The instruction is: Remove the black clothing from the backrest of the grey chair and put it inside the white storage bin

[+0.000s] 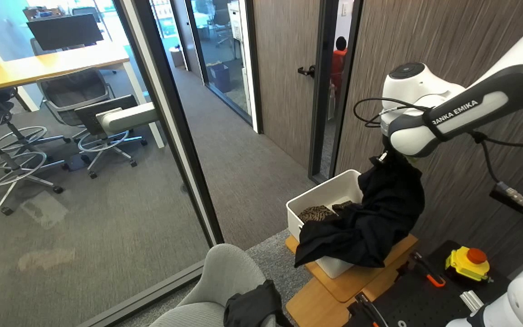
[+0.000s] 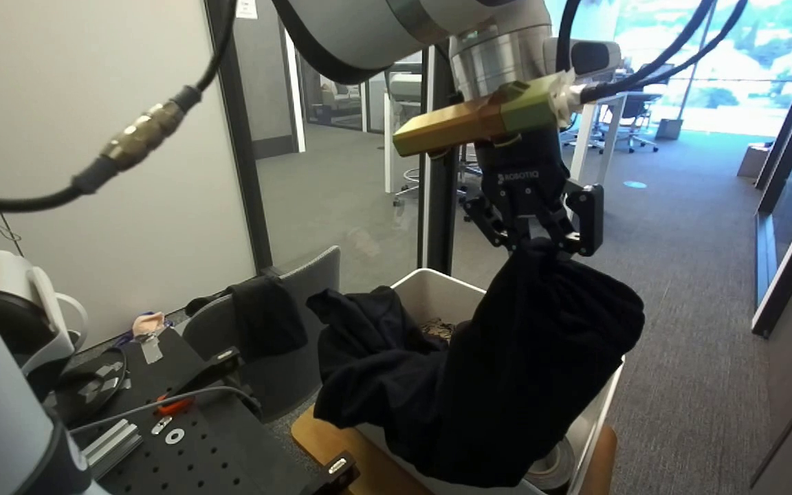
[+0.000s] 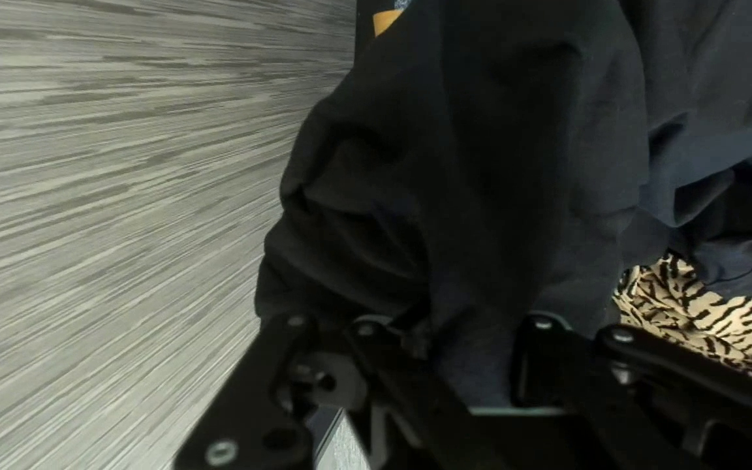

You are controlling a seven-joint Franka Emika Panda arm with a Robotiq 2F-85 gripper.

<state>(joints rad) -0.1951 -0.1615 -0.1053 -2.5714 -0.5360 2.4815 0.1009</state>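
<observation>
Wrist view: a wood-grain wall [image 3: 121, 215], the largest thing, fills the left part. Next in size comes the white robot arm [image 1: 493, 102], which reaches in from the right edge of an exterior view. A black perforated table [image 2: 231, 419] follows, and near it, in both exterior views, the grey chair [image 1: 232, 268]. Just beside the table, a wooden stand [image 1: 341, 288] bears the white storage bin [image 1: 329, 193]. Over this bin hangs black clothing [image 2: 520, 371], some folds draped across the rim and dangling outside the wall of the bin, its top raised above it. A separate black cloth [image 2: 269, 316] lies over the edge of the chair. The gripper [image 2: 546, 240] points down, its 2 fingers pinching the clothing's bunched top, with fabric between them. Inside the bin, partly covered by the clothing, lies a tan-and-black patterned cloth [image 3: 696, 313]. A yellow box [image 1: 466, 269] sits on the table, and near the bin's inner wall, partly hidden, shows 1 grey rounded item [image 2: 553, 471]. Smallest is the red button [image 1: 476, 255] on top of the yellow box.
</observation>
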